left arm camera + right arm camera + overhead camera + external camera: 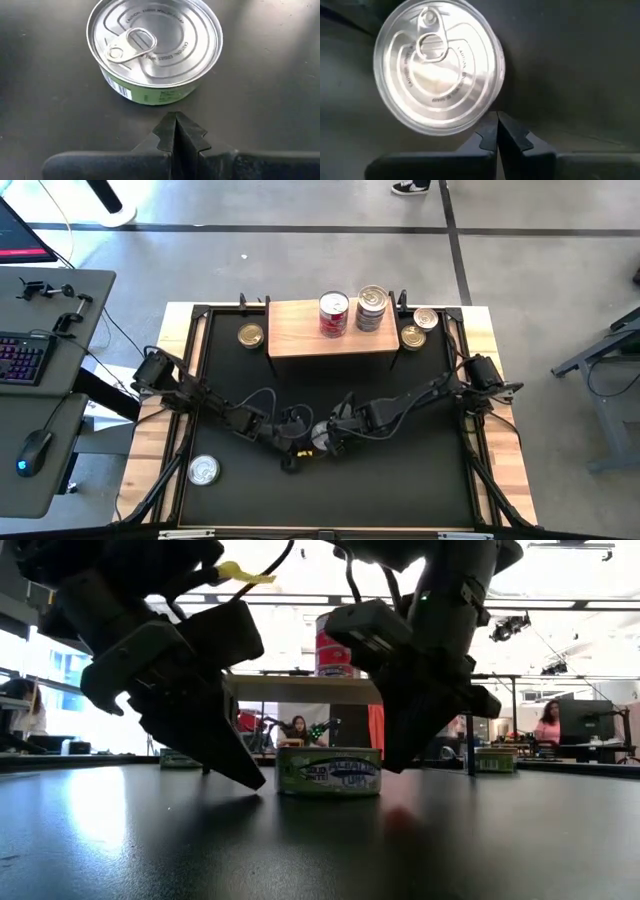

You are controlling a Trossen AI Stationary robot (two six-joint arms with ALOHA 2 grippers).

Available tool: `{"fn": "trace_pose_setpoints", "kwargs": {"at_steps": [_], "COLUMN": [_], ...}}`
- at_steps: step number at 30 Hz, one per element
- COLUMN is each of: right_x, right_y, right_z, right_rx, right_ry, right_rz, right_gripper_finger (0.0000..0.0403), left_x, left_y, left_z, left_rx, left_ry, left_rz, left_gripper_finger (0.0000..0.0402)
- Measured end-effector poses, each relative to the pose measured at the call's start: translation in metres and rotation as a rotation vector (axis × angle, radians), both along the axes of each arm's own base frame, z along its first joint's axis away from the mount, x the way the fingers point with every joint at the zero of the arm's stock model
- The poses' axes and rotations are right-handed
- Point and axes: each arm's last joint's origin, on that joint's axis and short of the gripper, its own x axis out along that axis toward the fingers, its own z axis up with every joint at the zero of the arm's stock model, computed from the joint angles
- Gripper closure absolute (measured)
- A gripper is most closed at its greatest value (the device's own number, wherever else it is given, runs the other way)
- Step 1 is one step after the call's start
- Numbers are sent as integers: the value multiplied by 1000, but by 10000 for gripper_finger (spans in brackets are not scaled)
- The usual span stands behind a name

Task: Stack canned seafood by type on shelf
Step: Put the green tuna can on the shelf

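Between my two arms, at the middle of the black mat [330, 480] on the worktop, sits a green-labelled tin [328, 771] with a silver pull-tab lid, flat and upright, touched by neither gripper. My left gripper [176, 131] hangs just beside it on one side, jaws pressed together; my right gripper [496, 129] hangs just beside it on the other, jaws likewise together, holding nothing. With both pairs shut, I judge neither can take the tin until one opens.

On the shelf [300, 328] at the far side stand a red stack [334, 314] and a silvery, bluish-looking stack [371, 309], side by side, sorted by kind; how many tins each holds I cannot quite tell. Loose tins wait around it: a gold-lidded tin [251, 335] left of the shelf, two tins [419, 328] right of it, and a silver tin [204, 470] near the mat's front left corner.
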Motion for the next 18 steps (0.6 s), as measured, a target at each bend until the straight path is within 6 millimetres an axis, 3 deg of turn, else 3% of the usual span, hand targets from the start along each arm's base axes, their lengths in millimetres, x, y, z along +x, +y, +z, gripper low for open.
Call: {"fn": "trace_pose_setpoints", "kwargs": {"at_steps": [7,18], "right_x": [1,2], "right_y": [0,-1], "right_z": [0,1], "right_rx": [-3,-16], "right_ry": [-13,-28], "right_rz": [1,2], "right_gripper_finger": [403,403], "left_x": [2,8], "left_y": [0,18], "left_z": [2,2], "left_rx": [-5,5], "left_ry": [-31,-28], "left_rz": [24,57], "left_gripper_finger": [401,401]}}
